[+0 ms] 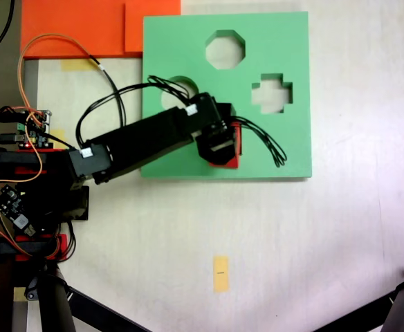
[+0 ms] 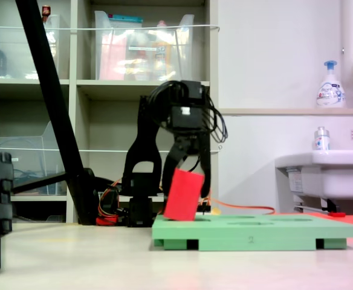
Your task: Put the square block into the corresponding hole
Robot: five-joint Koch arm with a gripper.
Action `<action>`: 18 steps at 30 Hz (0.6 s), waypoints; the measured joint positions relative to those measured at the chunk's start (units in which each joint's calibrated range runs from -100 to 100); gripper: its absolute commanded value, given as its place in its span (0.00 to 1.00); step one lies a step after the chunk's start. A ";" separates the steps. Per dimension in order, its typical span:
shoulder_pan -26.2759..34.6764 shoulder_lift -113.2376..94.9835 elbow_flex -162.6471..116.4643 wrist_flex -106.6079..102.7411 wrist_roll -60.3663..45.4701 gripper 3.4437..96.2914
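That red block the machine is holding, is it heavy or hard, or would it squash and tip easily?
The red block looks like light foam, matte like the green board, so probably soft. It hangs tilted in the tool, one corner near the board, so it may shift in a loose grip. Its flat faces suggest it won't roll.

First exterior view straight overhead, looking down, second exterior view low, side-on at surface level — both share the green foam board [image 1: 257, 149] [image 2: 255, 231] and arm [image 1: 147, 142] [image 2: 146, 163]
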 measured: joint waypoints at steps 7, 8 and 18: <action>1.17 1.37 0.49 1.66 0.44 0.26; 1.32 1.78 0.49 1.96 0.49 0.26; 2.00 6.57 0.29 5.09 0.39 0.26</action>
